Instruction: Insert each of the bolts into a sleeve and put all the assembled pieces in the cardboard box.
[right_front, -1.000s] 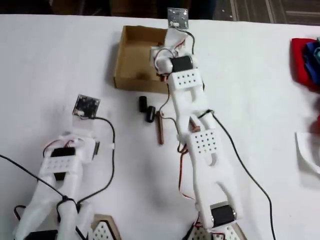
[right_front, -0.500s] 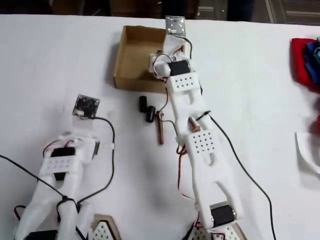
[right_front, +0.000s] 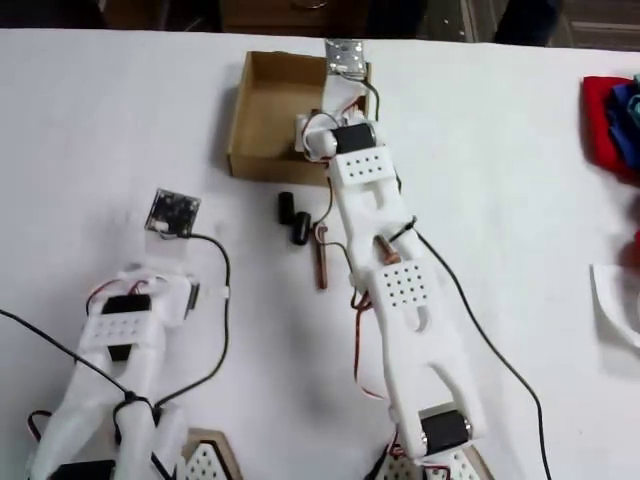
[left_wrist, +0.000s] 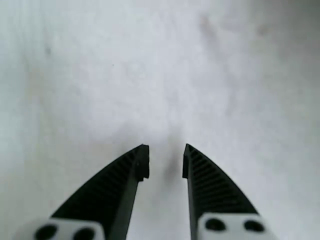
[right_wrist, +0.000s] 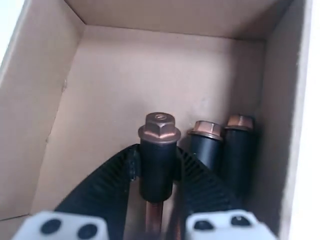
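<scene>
In the right wrist view my right gripper (right_wrist: 156, 161) is shut on an assembled piece (right_wrist: 158, 155), a black sleeve with a copper bolt through it, held upright inside the cardboard box (right_wrist: 115, 95). Two more assembled pieces (right_wrist: 207, 147) (right_wrist: 239, 147) stand against the box wall beside it. From above, the right arm (right_front: 365, 180) stretches over the near right part of the cardboard box (right_front: 265, 110). Two loose black sleeves (right_front: 285, 207) (right_front: 302, 228) and a copper bolt (right_front: 322, 258) lie on the table just in front of the box. My left gripper (left_wrist: 165, 161) is open over bare white table.
The left arm (right_front: 125, 330) sits at the near left, well away from the box. A red cloth (right_front: 610, 110) and a white object (right_front: 615, 305) lie at the right edge. Cables trail beside both arms.
The right arm has drawn back a little nearer and leftward over the box, carrying the assembled piece. The left arm has kept still.
</scene>
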